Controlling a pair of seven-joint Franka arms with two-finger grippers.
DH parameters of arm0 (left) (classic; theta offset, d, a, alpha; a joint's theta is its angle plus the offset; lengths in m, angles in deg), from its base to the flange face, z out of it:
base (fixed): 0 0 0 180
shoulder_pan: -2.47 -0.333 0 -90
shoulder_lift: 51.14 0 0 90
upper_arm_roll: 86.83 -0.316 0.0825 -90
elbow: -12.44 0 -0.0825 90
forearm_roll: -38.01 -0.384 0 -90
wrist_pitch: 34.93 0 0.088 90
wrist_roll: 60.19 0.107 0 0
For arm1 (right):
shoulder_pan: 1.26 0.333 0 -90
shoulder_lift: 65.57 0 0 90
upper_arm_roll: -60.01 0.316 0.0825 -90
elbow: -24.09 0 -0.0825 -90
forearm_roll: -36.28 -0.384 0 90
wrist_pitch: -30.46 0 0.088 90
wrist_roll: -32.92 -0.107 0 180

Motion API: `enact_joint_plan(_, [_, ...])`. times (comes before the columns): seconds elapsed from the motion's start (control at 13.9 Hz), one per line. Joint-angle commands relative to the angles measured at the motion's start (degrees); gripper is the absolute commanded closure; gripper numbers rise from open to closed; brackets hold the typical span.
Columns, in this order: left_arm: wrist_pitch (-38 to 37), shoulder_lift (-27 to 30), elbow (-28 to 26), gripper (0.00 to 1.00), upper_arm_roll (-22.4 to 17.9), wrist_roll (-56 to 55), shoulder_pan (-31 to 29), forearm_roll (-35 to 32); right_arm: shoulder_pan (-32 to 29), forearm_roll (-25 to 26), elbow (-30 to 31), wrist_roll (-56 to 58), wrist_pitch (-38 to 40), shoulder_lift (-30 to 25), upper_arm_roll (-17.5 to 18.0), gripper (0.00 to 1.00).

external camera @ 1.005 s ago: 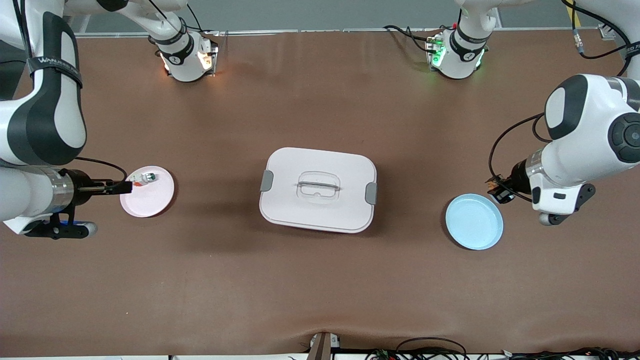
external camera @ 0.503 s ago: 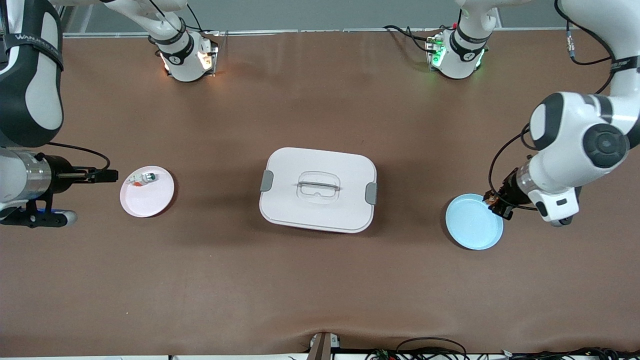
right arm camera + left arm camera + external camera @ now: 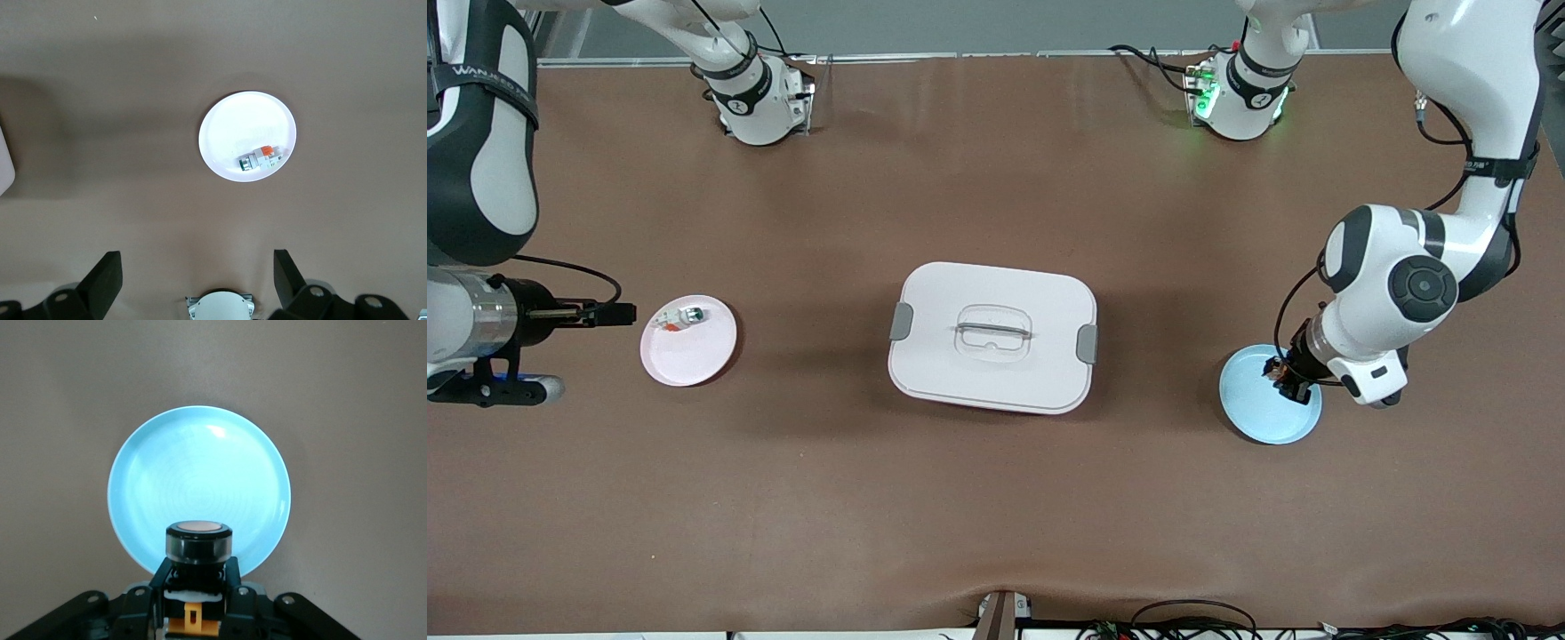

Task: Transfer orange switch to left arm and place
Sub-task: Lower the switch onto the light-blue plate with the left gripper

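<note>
Nearest the front camera at the left arm's end of the table lay your light blue plate (image 3: 1254, 404), bare. Right over it hung the left tool (image 3: 1282, 373), clamped tight on the orange switch (image 3: 1279, 370). In the left wrist view the fingers (image 3: 233, 581) pinched the black-and-orange body of the orange switch (image 3: 198, 545) from both sides. The long axis ran out of the left tool (image 3: 198, 587), round cap leading, and the light blue plate (image 3: 200, 460) filled the view just ahead of that cap.

That was the relation to watch, operator. The switch sat well inside the plate's rim, only a little off its middle. By my reckoning you needed a short carry down before any release, or the part could roll off the rim.

Farther from the camera, mid-table, stood the white box (image 3: 993, 336), lid on, well apart from both tools. The left arm was plainly the nearer one to the drop.

At the right arm's end sat the pink plate (image 3: 694, 356), carrying a small silver-white part (image 3: 691, 314) with a touch of orange. Just beside that plate the right tool (image 3: 618, 313) waited over bare table, jaws spread wide and empty. Its wrist view showed the pink plate (image 3: 247, 127) well ahead of it.
</note>
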Motion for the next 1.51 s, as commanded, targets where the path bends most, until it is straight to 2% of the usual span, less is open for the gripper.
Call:
enact_joint_plan(0.0, [2.6,-2.3,0.4,1.00,0.3,-1.5,-1.6,-2.6,-1.1,0.4,0.4,-0.3,-0.4,-0.6,1.0,0.00])
enact_joint_plan(0.43, [8.7,-7.1,1.1,1.00,0.2,-6.1,-2.6,-2.8,-1.5,0.0,0.1,-0.9,-0.4,-0.7,0.8,0.00])
enact_joint_plan(0.79, [9.0,-9.3,1.0,1.00,0.2,-8.9,-2.6,-2.9,-2.3,-0.1,0.1,-0.9,-0.2,-1.3,1.0,0.00])
enact_joint_plan(1.08, [9.0,-10.1,0.9,1.00,-0.6,-9.1,-2.7,-4.1,-2.8,-0.6,0.3,0.1,-0.3,-4.5,1.0,0.00])
enact_joint_plan(1.44, [9.0,-11.0,0.8,1.00,-0.6,-9.1,-3.0,-4.5,-2.1,1.1,2.2,-0.5,0.9,-7.3,1.2,0.00])
